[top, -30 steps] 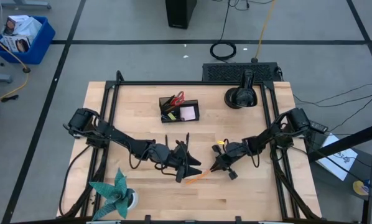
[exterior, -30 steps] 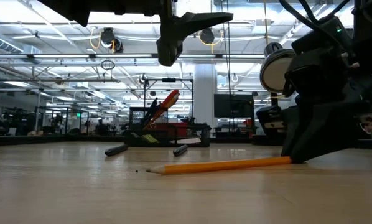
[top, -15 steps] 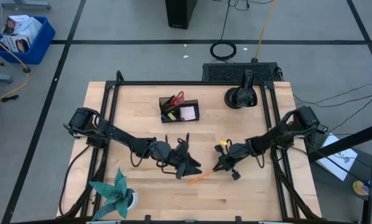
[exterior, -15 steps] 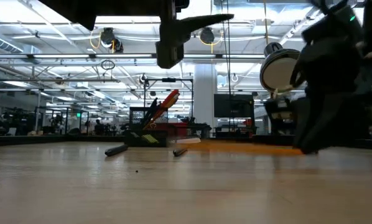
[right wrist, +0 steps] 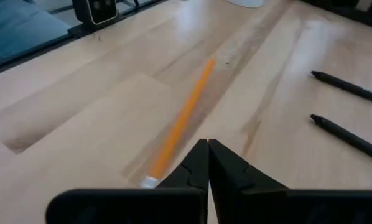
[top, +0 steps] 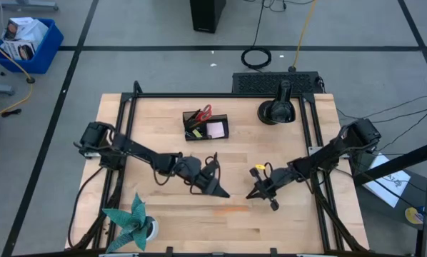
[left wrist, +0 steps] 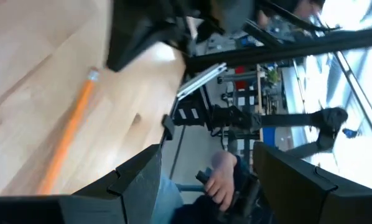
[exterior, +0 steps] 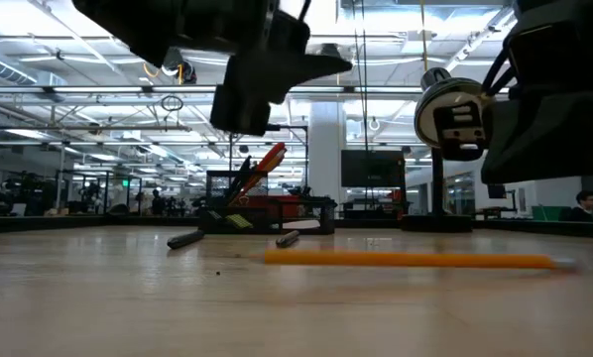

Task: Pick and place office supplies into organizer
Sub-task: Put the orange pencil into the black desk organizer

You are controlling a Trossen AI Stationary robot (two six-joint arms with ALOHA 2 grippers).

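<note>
Where pencil (exterior: 406, 260) lies, pale wooden table (top: 285, 228)

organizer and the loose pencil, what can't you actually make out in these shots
- Organizer: high view shows red scissors and a pink pad; the other contents are too small to name.
- Same organizer, low view: far off, its tray contents partly hidden behind its own wall.
- Pencil: a faint orange smear in the high view, ends unreadable.
- Left wrist view: pencil partly hidden by the gripper's finger.
</note>
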